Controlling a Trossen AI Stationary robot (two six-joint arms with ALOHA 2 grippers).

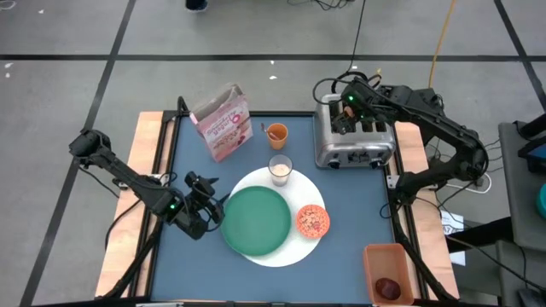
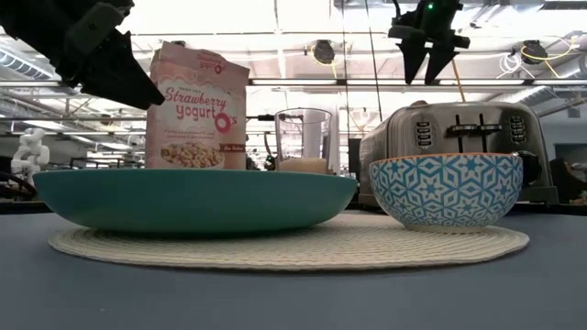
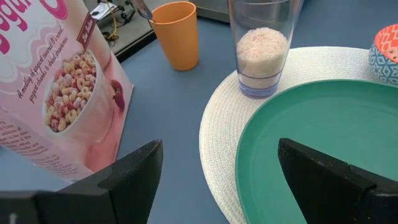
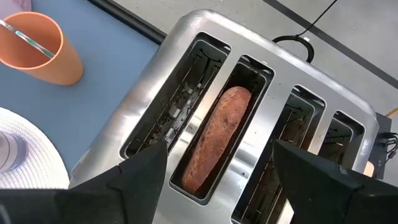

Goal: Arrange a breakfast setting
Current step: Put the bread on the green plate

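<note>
The right pincer (image 4: 214, 165) hangs open right over the toaster (image 1: 354, 136), where the bagel (image 4: 216, 138) stands on edge in a slot; light, crusty and yielding, I'd say, best pinched gently across its exposed top rim.

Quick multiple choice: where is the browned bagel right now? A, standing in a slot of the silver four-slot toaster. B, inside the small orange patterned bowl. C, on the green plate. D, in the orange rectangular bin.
A: the right wrist view shows the browned bagel standing on edge in a slot of the silver four-slot toaster, with the right tool open directly above it.
</note>
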